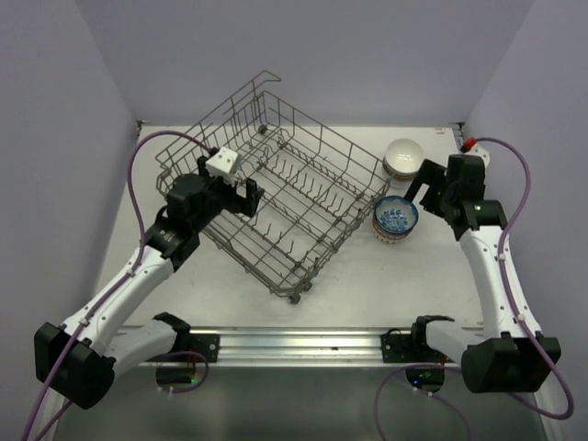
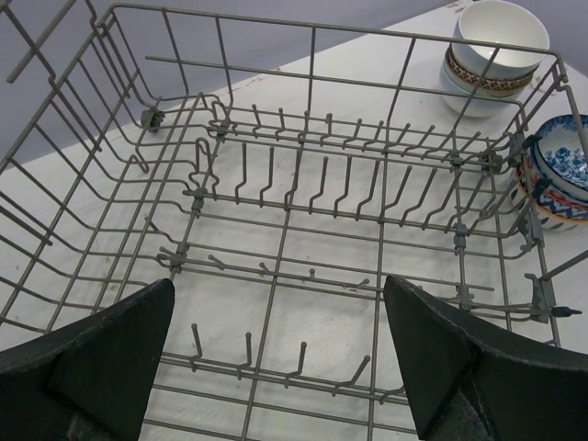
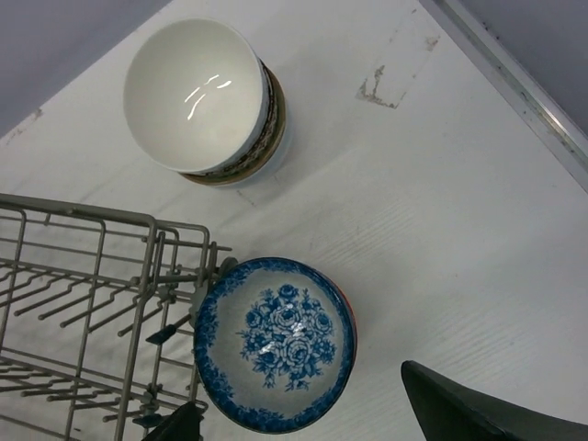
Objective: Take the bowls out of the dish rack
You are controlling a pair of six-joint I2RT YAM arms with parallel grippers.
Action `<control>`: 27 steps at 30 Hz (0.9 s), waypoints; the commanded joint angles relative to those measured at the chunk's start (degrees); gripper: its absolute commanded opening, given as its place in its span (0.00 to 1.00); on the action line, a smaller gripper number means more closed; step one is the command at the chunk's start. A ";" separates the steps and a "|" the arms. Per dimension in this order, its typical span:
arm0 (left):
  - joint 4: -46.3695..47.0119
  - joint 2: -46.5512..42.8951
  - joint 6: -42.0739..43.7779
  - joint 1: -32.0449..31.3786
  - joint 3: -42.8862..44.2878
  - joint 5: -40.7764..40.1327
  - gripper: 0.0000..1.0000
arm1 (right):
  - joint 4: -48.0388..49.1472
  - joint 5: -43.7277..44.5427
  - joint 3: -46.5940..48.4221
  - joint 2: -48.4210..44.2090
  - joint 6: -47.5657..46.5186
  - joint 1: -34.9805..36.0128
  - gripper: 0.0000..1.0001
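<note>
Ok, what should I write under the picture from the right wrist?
A blue-flowered bowl and a white bowl top two stacks beside the rack.

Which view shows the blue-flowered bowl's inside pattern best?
Right wrist: it looks straight down into the blue-flowered bowl, so the whole floral pattern is clear. Top external shows it small, beside the dish rack. Left wrist catches only part of it at the right edge, behind rack wires.

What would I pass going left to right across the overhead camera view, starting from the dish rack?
The dish rack → blue-flowered bowl stack → right gripper. The white-topped bowl stack sits straight behind the blue one, so it has no clear place in the order.
</note>
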 commanded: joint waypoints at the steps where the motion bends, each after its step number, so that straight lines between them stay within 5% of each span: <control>1: 1.17 -1.39 2.12 -0.15 1.52 -4.00 1.00 | 2.31 -4.50 0.58 -4.20 0.41 0.21 0.97; 8: -2.25 -6.39 0.02 -1.29 0.20 -9.45 1.00 | 11.98 -19.46 -0.48 -10.10 -2.32 3.45 0.99; 13: -4.89 -13.68 -2.45 -1.29 -4.28 -17.80 1.00 | 9.98 -10.07 2.49 -9.59 -9.26 11.27 0.98; 21: -7.36 -22.39 -1.03 -1.20 -11.03 -29.04 1.00 | 10.93 -8.05 -0.65 -8.78 -6.28 12.34 0.98; 27: -7.27 -21.44 -2.35 -1.29 -10.97 -28.37 1.00 | 10.85 2.59 -5.22 -12.30 -4.00 13.57 0.99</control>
